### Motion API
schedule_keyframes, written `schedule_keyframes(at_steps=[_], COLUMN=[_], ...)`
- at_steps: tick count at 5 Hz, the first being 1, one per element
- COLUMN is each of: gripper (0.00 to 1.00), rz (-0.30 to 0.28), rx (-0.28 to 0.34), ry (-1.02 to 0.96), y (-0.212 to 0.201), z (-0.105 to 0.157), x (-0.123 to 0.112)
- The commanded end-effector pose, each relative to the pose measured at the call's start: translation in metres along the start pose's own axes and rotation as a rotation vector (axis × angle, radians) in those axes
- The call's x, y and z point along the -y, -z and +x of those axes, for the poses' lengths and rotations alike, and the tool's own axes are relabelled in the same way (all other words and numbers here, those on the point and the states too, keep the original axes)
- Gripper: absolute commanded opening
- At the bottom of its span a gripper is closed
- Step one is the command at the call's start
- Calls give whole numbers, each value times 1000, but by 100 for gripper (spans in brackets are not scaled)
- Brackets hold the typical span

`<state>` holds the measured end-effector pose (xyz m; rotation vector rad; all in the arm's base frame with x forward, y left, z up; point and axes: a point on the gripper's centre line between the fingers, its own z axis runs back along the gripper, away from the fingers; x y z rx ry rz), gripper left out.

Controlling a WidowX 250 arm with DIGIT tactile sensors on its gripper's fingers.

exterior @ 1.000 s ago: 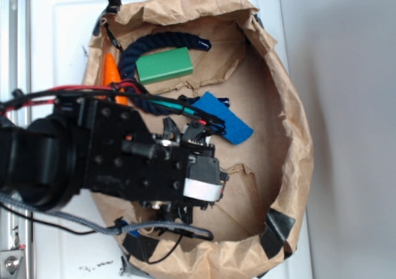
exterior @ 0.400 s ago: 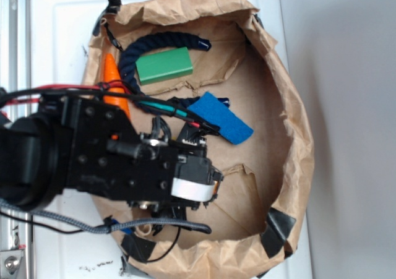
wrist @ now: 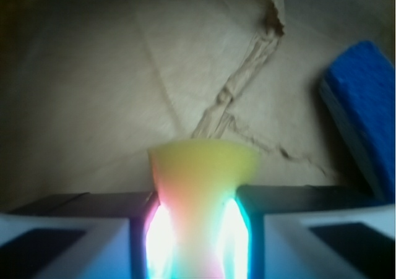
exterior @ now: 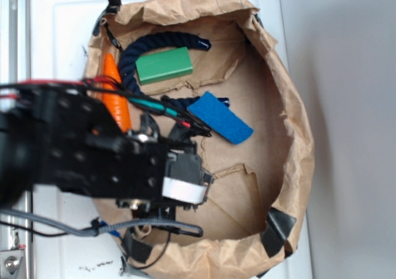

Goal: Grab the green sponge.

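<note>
The green sponge (exterior: 164,65) is a plain green block lying flat at the back of the brown paper nest, inside the curve of a navy rope (exterior: 158,42). It does not show in the wrist view. My gripper (exterior: 185,189) hangs over the front left of the nest, well away from the green sponge. In the wrist view the gripper (wrist: 197,201) is shut on a yellow sponge (wrist: 201,167), pinched between the two fingers above the paper floor.
A flat blue pad (exterior: 221,117) lies mid-nest and shows at the right of the wrist view (wrist: 362,99). An orange carrot (exterior: 116,99) lies along the left wall. The crumpled paper wall (exterior: 300,143) rings everything. Cables cross from the arm toward the pad.
The arm has moved left and slightly toward the front of the nest, uncovering more of the carrot. The green sponge, rope and blue pad have not moved.
</note>
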<state>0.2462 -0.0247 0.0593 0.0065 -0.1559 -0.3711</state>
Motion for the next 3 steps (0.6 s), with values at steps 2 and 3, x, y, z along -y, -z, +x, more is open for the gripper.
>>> schedule_keyframes(at_steps=[2, 3], gripper=[0, 0], rz=[99, 106], rx=[50, 64], ry=[-173, -182], y=[-105, -109], z=[-9, -10], x=[-28, -30])
